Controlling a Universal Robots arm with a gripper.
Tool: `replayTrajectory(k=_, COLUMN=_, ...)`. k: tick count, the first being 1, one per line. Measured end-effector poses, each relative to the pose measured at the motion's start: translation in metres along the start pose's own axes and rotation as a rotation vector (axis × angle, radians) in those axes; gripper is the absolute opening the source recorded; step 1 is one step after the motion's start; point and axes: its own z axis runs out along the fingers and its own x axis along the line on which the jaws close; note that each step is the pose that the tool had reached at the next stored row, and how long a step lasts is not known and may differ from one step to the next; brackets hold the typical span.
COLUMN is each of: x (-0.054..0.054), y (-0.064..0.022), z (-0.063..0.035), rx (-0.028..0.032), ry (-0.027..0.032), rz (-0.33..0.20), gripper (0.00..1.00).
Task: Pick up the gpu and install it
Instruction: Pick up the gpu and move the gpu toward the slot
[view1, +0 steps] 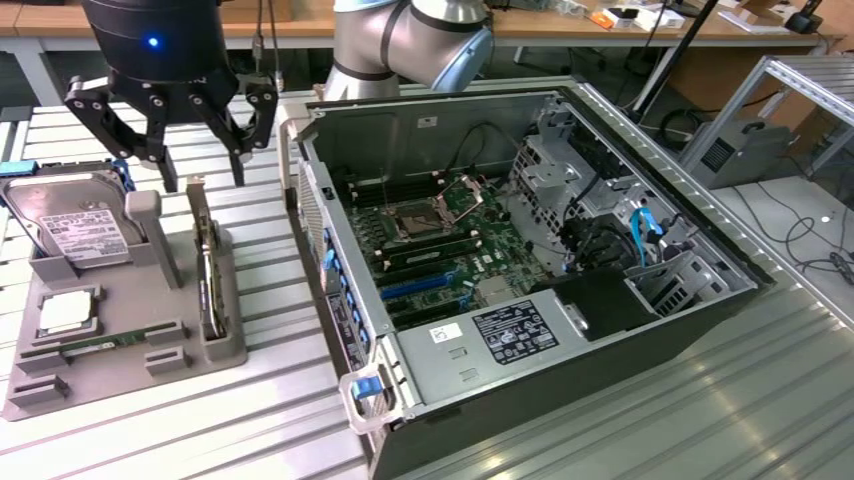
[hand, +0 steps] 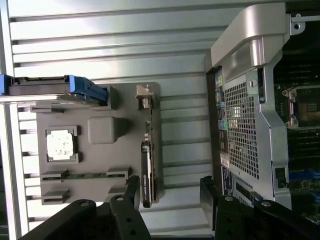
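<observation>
Fingers (view1: 163, 160) spread wide, empty (nothing touched); hovering above upright gpu (view1: 206, 260).

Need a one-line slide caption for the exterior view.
Open pincer hovers above the gpu standing on edge in the grey tray, beside the open computer case.
</observation>
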Motion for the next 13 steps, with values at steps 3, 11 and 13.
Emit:
replayTrajectory(k=3, x=0.0, y=-0.0002, z=0.0033, rx=-0.0028, ry=0.0002, rz=0.0, gripper=0.6)
replayTrajectory(k=11, x=0.0, y=-0.0021, z=0.012, rx=-0.0049, ry=0.0005, rz=0.0, gripper=0.51)
replayTrajectory(k=13, x=0.001, y=-0.003, z=0.0133, rx=-0.0052, ry=0.0009, rz=-0.011, gripper=0.51)
